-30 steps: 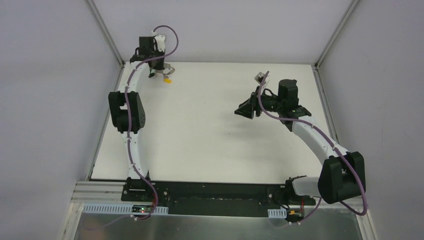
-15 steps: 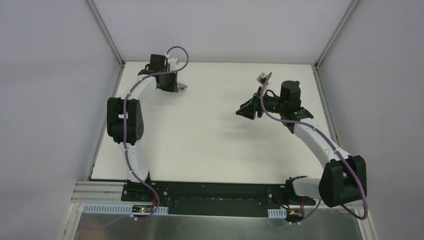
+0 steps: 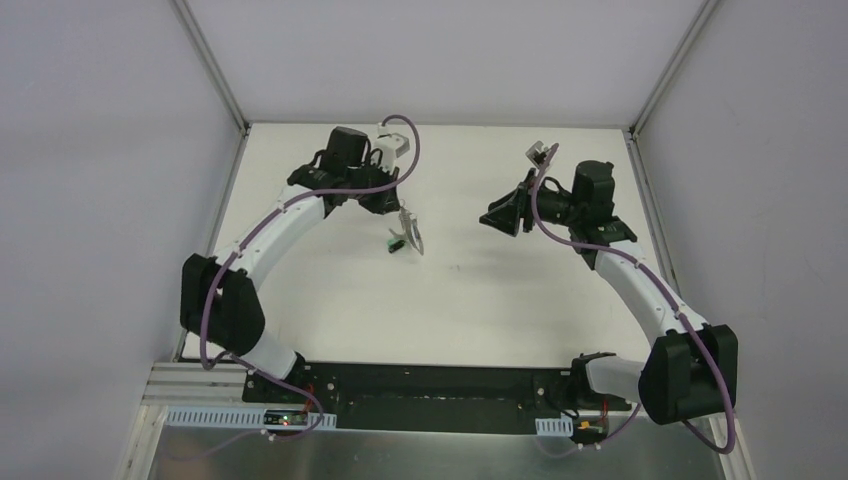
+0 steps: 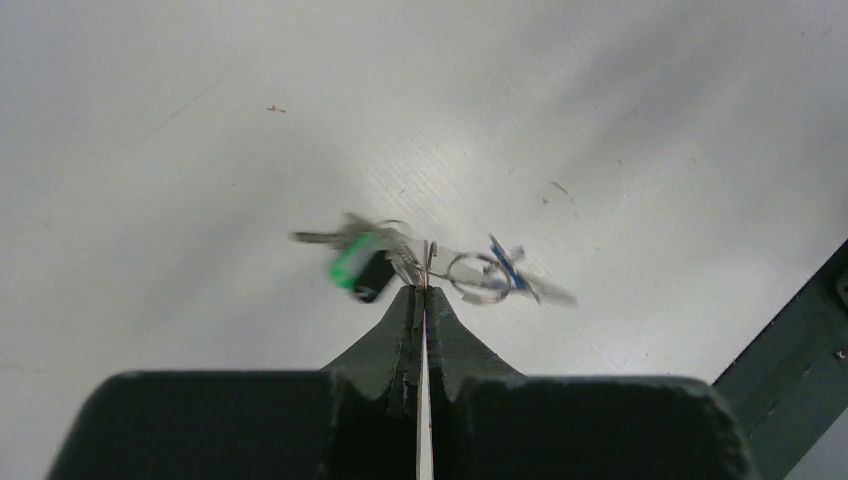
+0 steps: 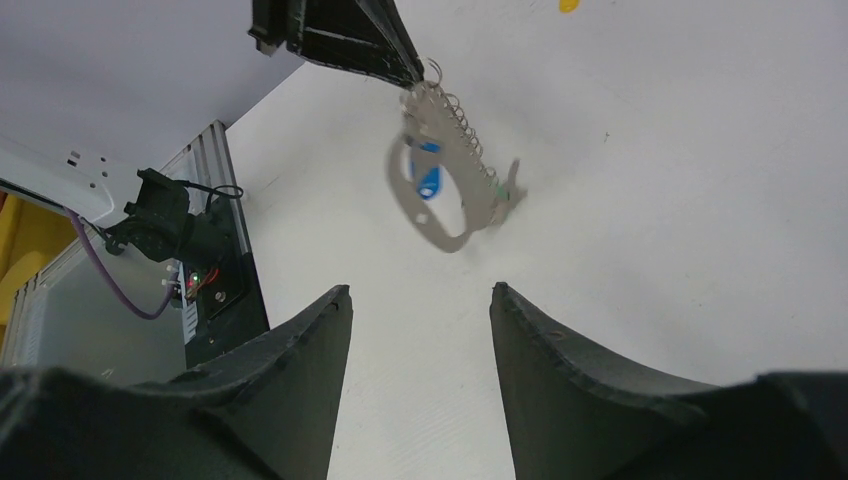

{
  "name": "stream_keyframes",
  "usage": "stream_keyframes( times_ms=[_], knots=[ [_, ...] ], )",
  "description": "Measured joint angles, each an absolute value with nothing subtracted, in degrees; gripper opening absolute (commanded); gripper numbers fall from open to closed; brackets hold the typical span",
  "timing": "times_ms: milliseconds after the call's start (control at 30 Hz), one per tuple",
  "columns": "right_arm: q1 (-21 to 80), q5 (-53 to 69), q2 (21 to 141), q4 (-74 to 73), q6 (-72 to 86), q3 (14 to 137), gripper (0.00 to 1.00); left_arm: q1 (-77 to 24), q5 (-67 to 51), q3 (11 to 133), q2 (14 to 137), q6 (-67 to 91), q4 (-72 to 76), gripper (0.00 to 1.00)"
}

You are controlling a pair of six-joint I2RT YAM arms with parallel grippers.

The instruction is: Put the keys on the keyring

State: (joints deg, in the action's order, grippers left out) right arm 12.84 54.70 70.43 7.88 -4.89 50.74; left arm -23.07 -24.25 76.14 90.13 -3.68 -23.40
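Observation:
My left gripper (image 3: 402, 213) is shut on the keyring (image 3: 411, 239), which hangs from its tips above the middle of the table. In the left wrist view the jaws (image 4: 422, 291) pinch the ring's thin edge, with a green and a black key (image 4: 358, 266) dangling left and a blue key (image 4: 503, 268) right. My right gripper (image 3: 491, 218) hovers open to its right, facing it. Its wrist view shows the pale oval keyring (image 5: 447, 193) under the left fingertips (image 5: 352, 38), apart from my open right jaws (image 5: 420, 291). A yellow key (image 5: 568, 5) lies on the table beyond.
The white table (image 3: 330, 300) is walled at the back and both sides by grey panels. A black base rail (image 3: 430, 385) runs along the near edge, with the arm mounts and a cable box (image 5: 195, 275) on it.
The left arm has swung from the far left corner towards the table's middle, carrying the keyring. The right gripper has shifted a little farther back and stays open.

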Motion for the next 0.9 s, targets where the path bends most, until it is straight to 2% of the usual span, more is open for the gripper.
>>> stream_keyframes(
  times_ms=[233,567,733,900],
  knots=[
    [12.75,54.72,70.46,7.88,-4.71,50.72,0.57,-21.43,-19.81,75.57,81.73,-5.06,-23.38,0.00],
    [12.62,55.00,71.57,8.82,-3.20,50.70,0.56,-9.23,-14.00,82.85,83.53,-3.44,-23.51,0.00],
    [12.62,55.00,71.88,9.06,-2.98,50.57,0.56,-4.60,-7.81,94.04,91.77,-4.75,-22.72,0.00],
    [12.62,54.96,71.88,9.50,-2.96,49.93,0.56,-1.93,-1.91,111.39,107.68,-8.10,-23.42,0.00]
  ],
)
